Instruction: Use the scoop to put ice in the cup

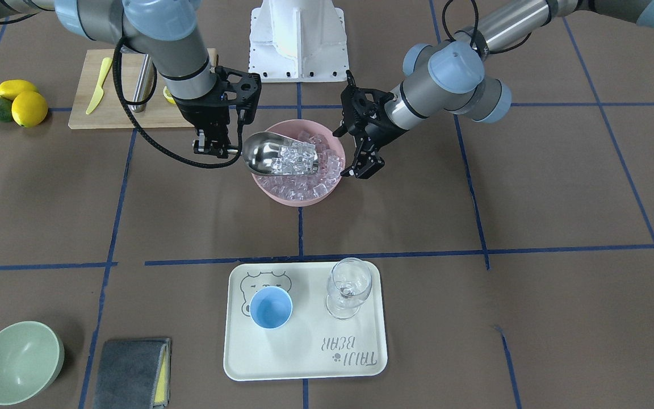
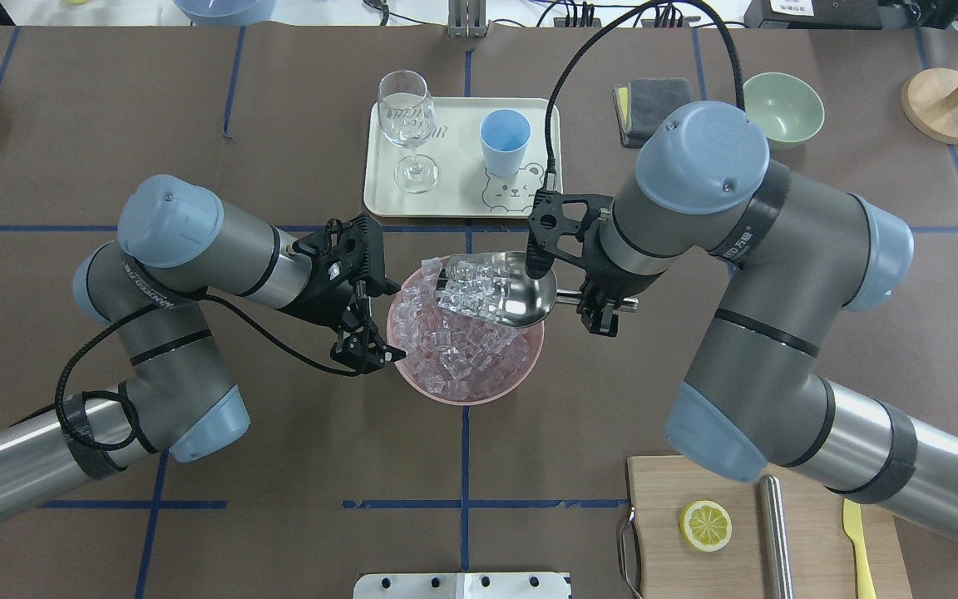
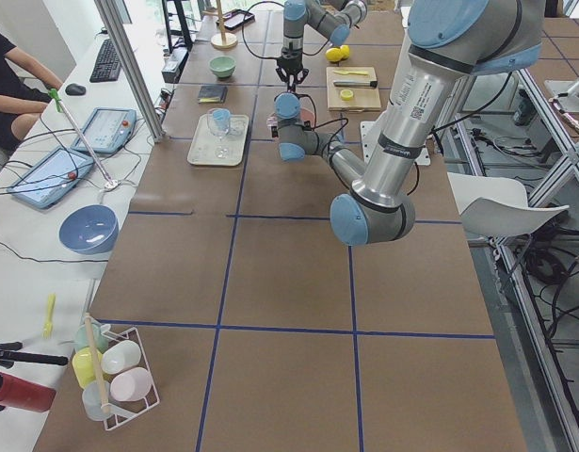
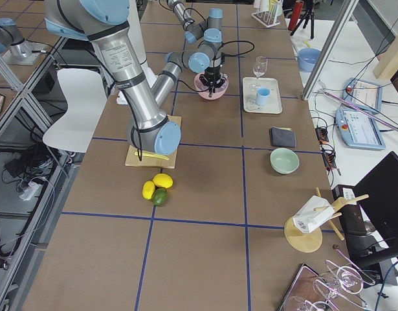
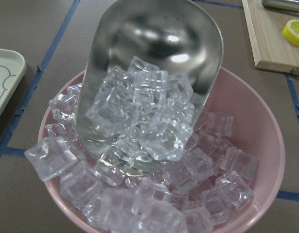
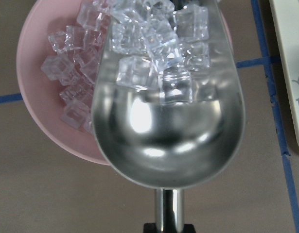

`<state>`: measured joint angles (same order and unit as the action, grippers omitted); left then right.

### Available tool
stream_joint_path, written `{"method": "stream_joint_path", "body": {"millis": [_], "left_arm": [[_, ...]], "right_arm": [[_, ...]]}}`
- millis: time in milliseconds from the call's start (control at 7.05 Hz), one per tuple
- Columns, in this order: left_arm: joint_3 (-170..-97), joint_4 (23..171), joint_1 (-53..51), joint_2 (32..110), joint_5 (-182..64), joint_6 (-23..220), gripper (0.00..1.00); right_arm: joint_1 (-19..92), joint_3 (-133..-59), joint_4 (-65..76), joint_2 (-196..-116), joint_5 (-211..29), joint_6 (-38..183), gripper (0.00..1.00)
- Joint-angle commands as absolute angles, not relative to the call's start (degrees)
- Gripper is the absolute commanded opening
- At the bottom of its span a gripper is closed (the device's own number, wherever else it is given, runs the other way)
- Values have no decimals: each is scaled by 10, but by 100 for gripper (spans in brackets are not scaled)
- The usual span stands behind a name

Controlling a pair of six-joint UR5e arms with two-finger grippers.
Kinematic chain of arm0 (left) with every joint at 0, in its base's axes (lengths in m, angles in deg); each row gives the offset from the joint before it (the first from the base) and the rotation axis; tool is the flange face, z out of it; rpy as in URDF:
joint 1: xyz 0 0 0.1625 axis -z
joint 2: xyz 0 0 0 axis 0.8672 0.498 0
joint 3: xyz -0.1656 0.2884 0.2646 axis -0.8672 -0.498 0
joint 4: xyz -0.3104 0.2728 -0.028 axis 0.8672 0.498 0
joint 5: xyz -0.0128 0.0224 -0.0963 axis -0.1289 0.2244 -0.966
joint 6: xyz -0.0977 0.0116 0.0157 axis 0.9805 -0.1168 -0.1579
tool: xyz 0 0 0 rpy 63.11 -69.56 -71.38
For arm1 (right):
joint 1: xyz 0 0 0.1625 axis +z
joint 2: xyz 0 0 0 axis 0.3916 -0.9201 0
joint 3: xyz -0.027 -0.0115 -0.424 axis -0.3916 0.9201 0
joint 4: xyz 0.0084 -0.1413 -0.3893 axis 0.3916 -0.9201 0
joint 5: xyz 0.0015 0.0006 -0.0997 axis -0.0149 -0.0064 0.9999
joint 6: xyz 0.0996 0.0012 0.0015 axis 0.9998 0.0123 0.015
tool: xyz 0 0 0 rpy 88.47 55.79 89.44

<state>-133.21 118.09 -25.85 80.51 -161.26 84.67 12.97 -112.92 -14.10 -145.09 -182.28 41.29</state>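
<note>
The steel scoop (image 1: 273, 152) hangs tilted over the pink bowl (image 1: 298, 199), its trough loaded with ice (image 1: 297, 156). More ice (image 2: 462, 358) fills the bowl (image 2: 462, 395). My right gripper (image 2: 604, 306) is shut on the scoop's thin handle, also seen in the right wrist view (image 6: 167, 227). My left gripper (image 2: 367, 351) is open and empty beside the bowl's rim on my left. The light-blue cup (image 2: 504, 141) stands empty on the cream tray (image 2: 462, 200), beyond the bowl. The left wrist view shows the scoop (image 5: 154, 34) and its ice (image 5: 144, 111).
A clear wine glass (image 2: 406, 116) stands on the tray beside the cup. A green bowl (image 2: 782, 108) and grey cloth (image 2: 654, 100) lie far right. A wooden board (image 2: 662, 499) with lemon slice (image 2: 705, 526), steel cylinder (image 2: 772, 532) and yellow knife sits near right.
</note>
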Motion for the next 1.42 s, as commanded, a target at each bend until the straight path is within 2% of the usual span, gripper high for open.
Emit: {"method": "stream_joint_path", "body": {"millis": [0,851,1134,1276], "left_arm": [[-1334,1162,-250,801,-1612,847,100],[-1372,1098,-174,766,-1611,846,100],[-1408,966,-131,767,-1611,845,100],[-1416,951,-108,766,-1608,846,100]], "right_arm": [[168,-1147,-108,-1480,-1875,413,0],[255,-1149,20,-1520,-1976,477,0],[287,-1149,-1,-1519,-1977,521,0],[305,-1149,-39,-1514,-1977,523,0]]}}
